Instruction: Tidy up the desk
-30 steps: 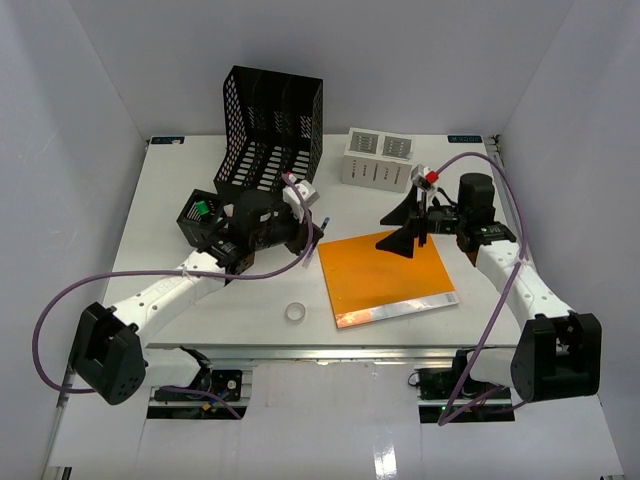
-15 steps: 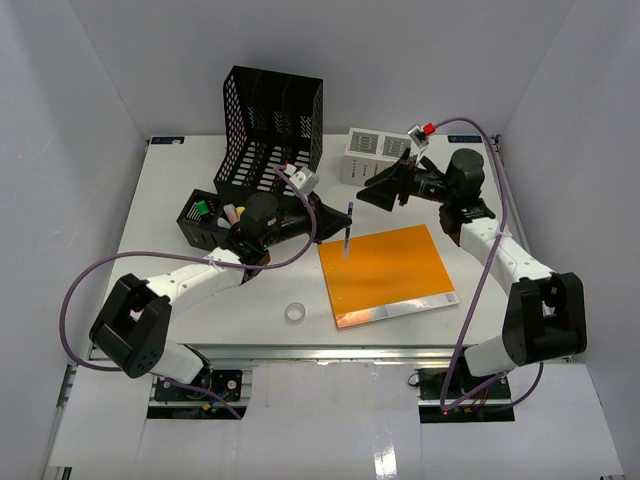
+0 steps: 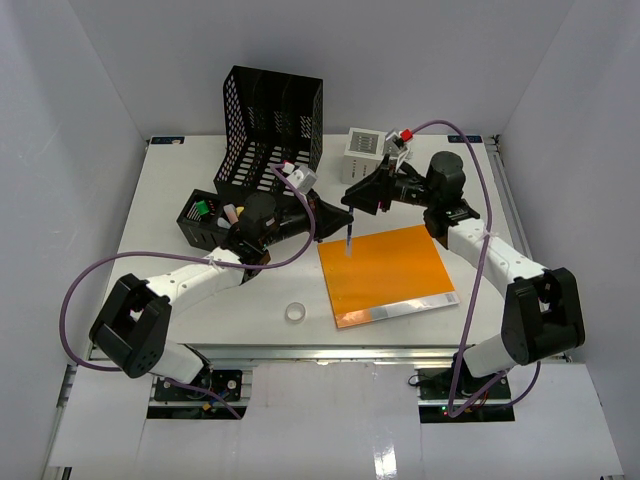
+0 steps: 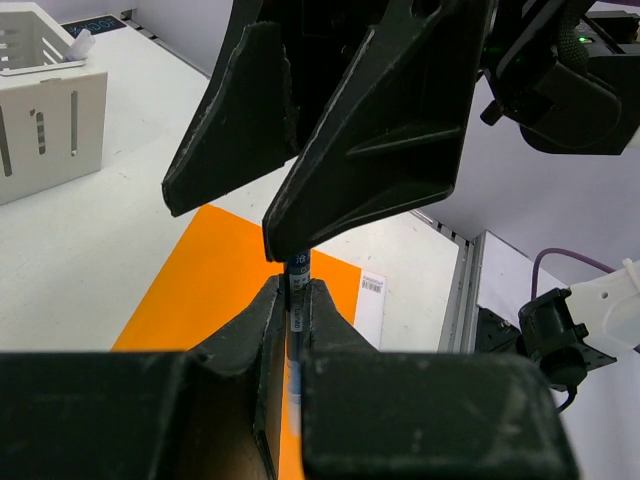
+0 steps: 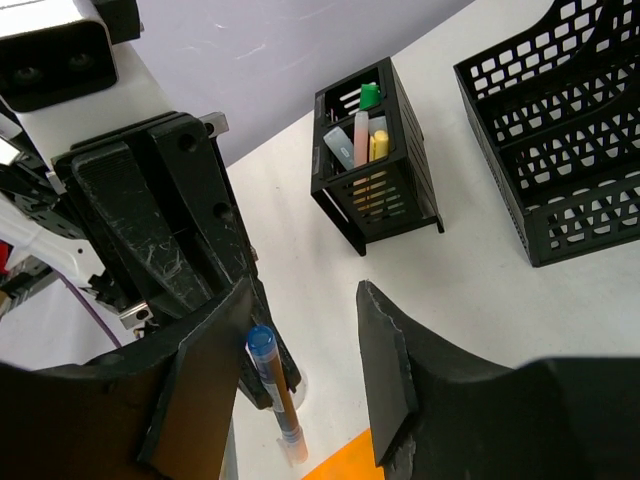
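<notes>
On the white desk (image 3: 160, 200) lies an orange folder (image 3: 388, 270). My left gripper (image 3: 345, 222) is shut on a blue-capped pen (image 3: 348, 238) and holds it upright over the folder's left edge; in the left wrist view its fingers (image 4: 262, 320) pinch the pen (image 4: 297, 285). My right gripper (image 3: 358, 195) reaches in from the right, its jaws open on either side of the pen's top. In the right wrist view the pen (image 5: 268, 360) rests against one of the fingers (image 5: 205, 370), with a gap to the other.
A black mesh file rack (image 3: 270, 130) stands at the back, with a white organizer box (image 3: 365, 150) to its right. A black pen holder (image 3: 205, 215) with markers sits left of the grippers. A clear tape roll (image 3: 295, 313) lies near the front edge.
My right gripper has swung left from above the folder to the pen's top, and its jaws have narrowed. The left gripper lifted the pen upright over the folder's edge.
</notes>
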Motion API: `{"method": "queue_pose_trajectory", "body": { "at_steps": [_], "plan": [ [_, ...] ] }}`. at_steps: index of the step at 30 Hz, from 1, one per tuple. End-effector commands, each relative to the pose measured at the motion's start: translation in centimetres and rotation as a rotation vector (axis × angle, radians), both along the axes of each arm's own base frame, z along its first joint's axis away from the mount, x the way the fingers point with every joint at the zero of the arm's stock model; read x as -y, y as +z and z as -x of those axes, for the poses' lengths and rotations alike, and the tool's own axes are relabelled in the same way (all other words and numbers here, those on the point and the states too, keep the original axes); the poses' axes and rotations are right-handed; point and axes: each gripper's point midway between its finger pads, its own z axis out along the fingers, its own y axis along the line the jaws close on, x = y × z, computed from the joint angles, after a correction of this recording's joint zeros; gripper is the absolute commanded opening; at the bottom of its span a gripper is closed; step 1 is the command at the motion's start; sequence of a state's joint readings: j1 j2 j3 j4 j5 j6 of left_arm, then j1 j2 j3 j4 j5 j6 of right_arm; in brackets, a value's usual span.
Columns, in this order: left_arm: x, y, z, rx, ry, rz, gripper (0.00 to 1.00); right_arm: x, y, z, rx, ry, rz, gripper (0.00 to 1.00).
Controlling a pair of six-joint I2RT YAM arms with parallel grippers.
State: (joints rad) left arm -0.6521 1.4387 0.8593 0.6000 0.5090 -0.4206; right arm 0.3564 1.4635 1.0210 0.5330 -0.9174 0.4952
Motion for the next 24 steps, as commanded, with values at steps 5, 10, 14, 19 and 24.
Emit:
{"method": "queue_pose_trajectory", "body": {
  "at_steps": [5,10,14,19,24],
  "plan": [
    [0.3,2.7,0.0,0.051,-0.001,0.041,0.0,-0.3,1.4,0.3,0.111,-0.01,0.028,0.49],
    [0.2,2.8,-0.3,0.05,0.014,0.039,0.0,-0.2,1.5,0.7,0.125,-0.01,0.033,0.35],
    [0.1,2.8,-0.5,0.044,0.025,0.037,0.0,-0.2,1.7,1.0,0.138,-0.001,0.032,0.15],
    [0.0,2.8,-0.8,0.036,0.047,0.042,0.01,-0.1,1.9,1.3,0.149,0.001,0.034,0.08],
    [0.1,3.0,-0.9,0.018,0.043,0.052,0.38,0.0,2.2,1.1,0.16,-0.005,0.042,0.08]
  ]
}}
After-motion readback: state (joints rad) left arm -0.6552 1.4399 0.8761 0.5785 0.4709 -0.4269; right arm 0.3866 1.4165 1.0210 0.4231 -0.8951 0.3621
